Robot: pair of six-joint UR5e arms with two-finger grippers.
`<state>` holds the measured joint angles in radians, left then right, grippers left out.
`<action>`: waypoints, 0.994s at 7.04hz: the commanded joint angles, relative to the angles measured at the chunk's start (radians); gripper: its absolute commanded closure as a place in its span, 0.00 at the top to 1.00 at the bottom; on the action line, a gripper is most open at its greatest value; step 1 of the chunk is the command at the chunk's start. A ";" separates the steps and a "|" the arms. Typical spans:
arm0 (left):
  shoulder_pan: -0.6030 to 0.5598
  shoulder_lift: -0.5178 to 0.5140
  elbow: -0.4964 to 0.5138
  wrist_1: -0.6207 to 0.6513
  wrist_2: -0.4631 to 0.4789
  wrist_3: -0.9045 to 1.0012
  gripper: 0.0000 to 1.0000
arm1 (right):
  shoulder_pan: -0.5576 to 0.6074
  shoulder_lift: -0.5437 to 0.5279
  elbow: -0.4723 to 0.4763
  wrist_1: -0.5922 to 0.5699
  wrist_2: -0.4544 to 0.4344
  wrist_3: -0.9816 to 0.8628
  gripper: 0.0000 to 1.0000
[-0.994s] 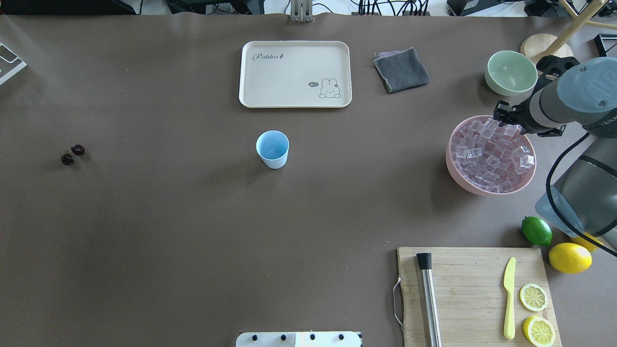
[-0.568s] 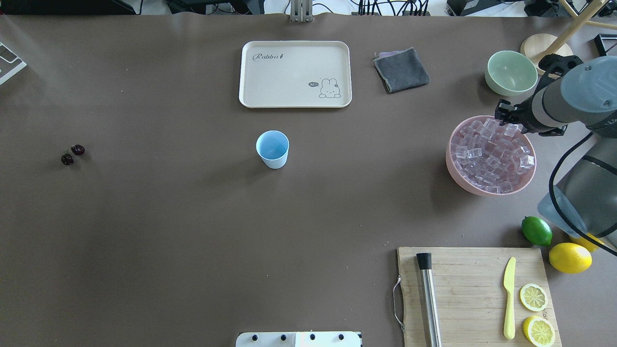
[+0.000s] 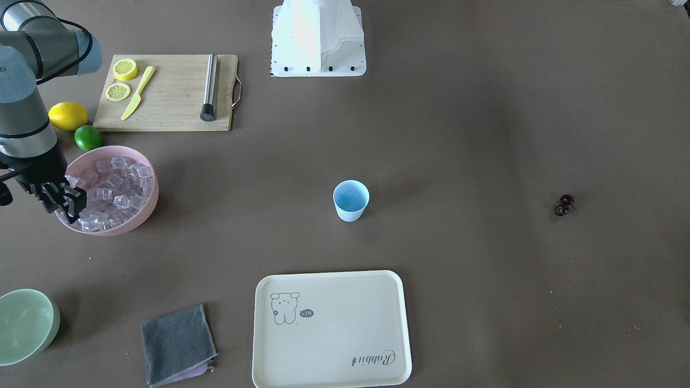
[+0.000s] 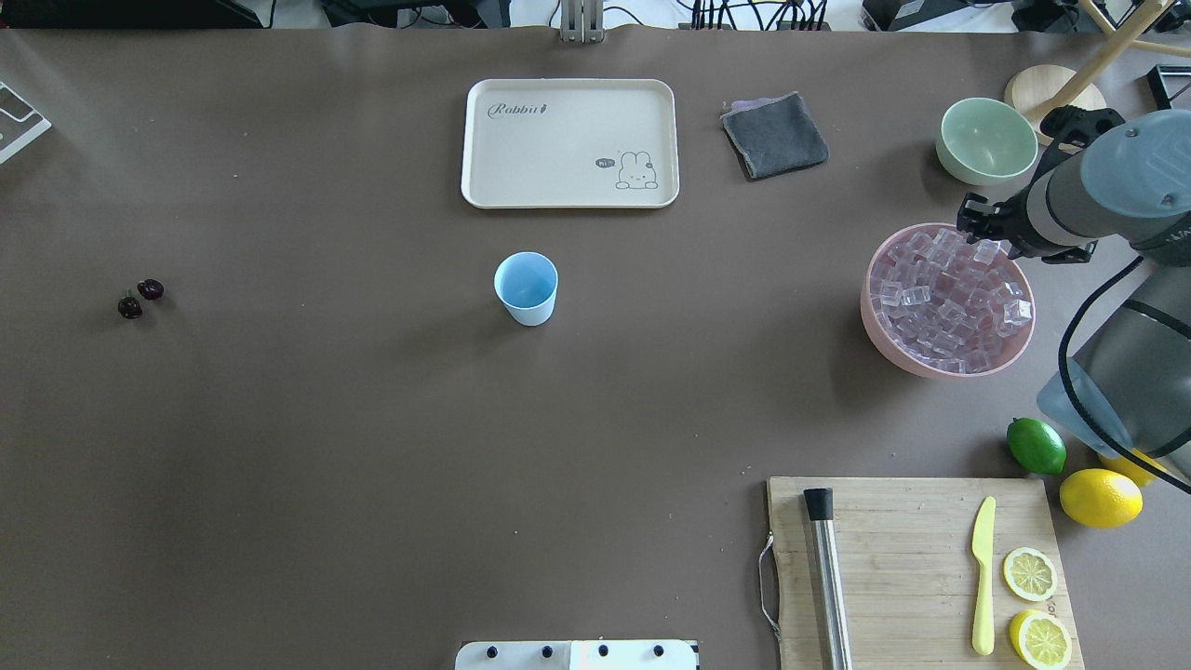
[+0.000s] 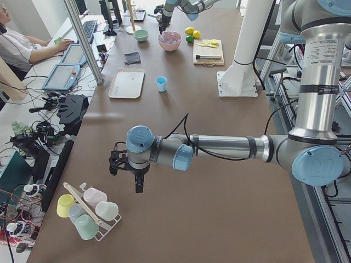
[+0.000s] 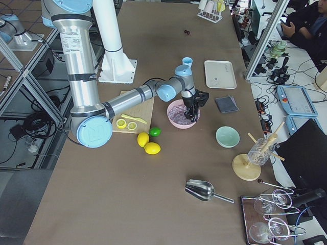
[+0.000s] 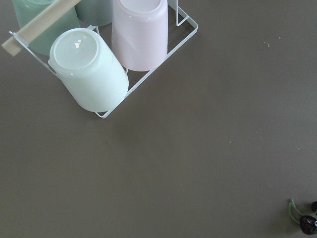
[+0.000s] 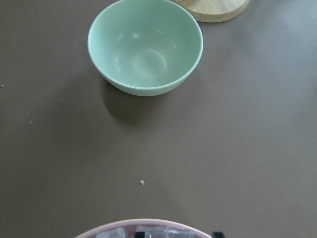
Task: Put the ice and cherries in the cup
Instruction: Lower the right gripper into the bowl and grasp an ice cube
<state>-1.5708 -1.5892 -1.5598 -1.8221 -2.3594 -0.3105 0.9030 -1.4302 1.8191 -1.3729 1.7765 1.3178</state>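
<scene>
The light-blue cup [image 4: 527,288] stands upright and empty at mid-table, also in the front view [image 3: 351,200]. The dark cherries [image 4: 140,298] lie on the table far to the left; they also show at the left wrist view's bottom right corner [image 7: 307,221]. Clear ice cubes [image 4: 949,298] fill the pink bowl [image 4: 875,326]. My right gripper [image 4: 975,225] hangs at the bowl's far rim, just over the ice [image 3: 110,191], and looks open and empty. My left gripper [image 5: 137,185] shows only in the left side view, above the table near a cup rack; it looks empty, but I cannot tell whether it is open.
A pale green bowl [image 4: 986,140] and a grey cloth [image 4: 774,135] sit behind the pink bowl, and a cream tray [image 4: 569,142] behind the cup. A cutting board [image 4: 912,568] holds a knife, lemon slices and a metal rod; a lime [image 4: 1036,446] and lemons lie beside it. A wire cup rack [image 7: 99,54] is under the left wrist.
My right arm has stayed at the pink bowl's far rim. The cup, cherries and ice have not moved.
</scene>
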 commanded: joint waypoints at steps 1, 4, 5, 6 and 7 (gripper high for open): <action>0.000 0.000 0.009 -0.014 0.000 -0.001 0.98 | -0.003 0.001 -0.004 0.000 0.000 0.008 0.54; 0.000 -0.005 0.009 -0.017 0.000 -0.009 0.98 | -0.001 -0.003 -0.001 0.002 -0.002 0.012 0.51; 0.000 0.000 0.006 -0.017 0.000 -0.009 0.98 | -0.003 -0.004 -0.001 0.002 -0.006 0.014 0.49; 0.000 0.000 0.007 -0.017 0.000 -0.006 0.98 | -0.001 -0.006 0.000 0.002 -0.008 0.014 0.46; 0.000 0.002 0.007 -0.017 0.000 -0.004 0.98 | -0.003 -0.004 -0.001 0.002 -0.008 0.017 0.45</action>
<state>-1.5708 -1.5892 -1.5524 -1.8392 -2.3593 -0.3165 0.9013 -1.4345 1.8183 -1.3714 1.7697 1.3321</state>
